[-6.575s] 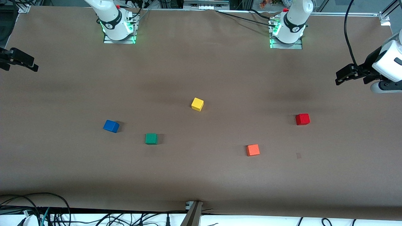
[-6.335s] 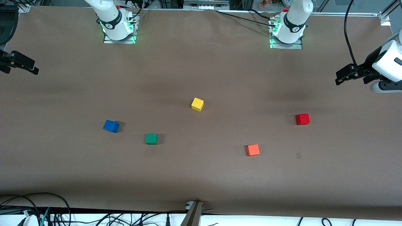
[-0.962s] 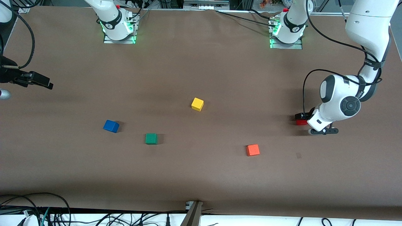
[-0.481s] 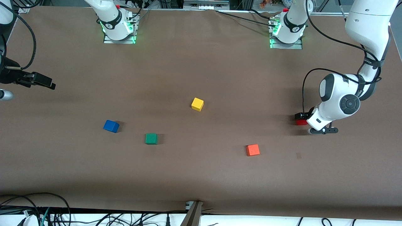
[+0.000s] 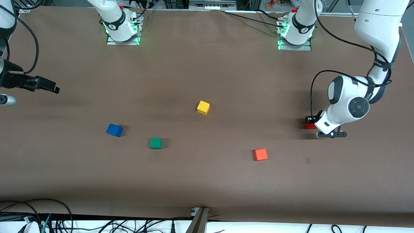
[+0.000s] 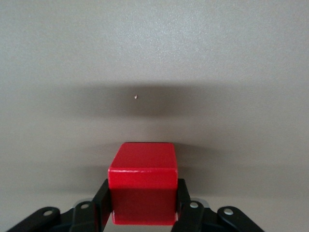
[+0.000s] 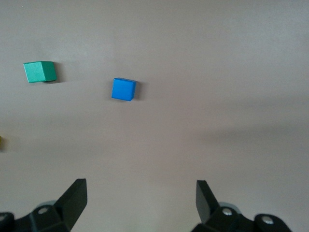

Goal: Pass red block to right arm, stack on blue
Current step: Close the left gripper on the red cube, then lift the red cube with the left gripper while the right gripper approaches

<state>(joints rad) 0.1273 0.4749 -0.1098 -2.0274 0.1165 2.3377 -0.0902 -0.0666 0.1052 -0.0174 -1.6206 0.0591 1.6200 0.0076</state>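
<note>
Left gripper (image 6: 143, 212) clamped on the small deep-red wooden cube (image 6: 143, 189) at the mid-right of the front view.

The cube sits on the brown table (image 5: 207, 181), black fingers pressed to two opposite sides. The right gripper (image 7: 141, 195) hangs at the left edge, fingers spread wide and empty, over bare table near the small bright-blue cube (image 5: 114, 130), which lies left of centre.

From the front we see only a sliver of the red block (image 5: 310, 126); the left arm's wrist covers the rest, and the left gripper (image 6: 143, 212) is cut off by the left wrist picture's edge. The right gripper (image 7: 141, 199) is likewise cropped, and a yellow speck (image 7: 1, 141) at that picture's edge is too small to name.
</note>
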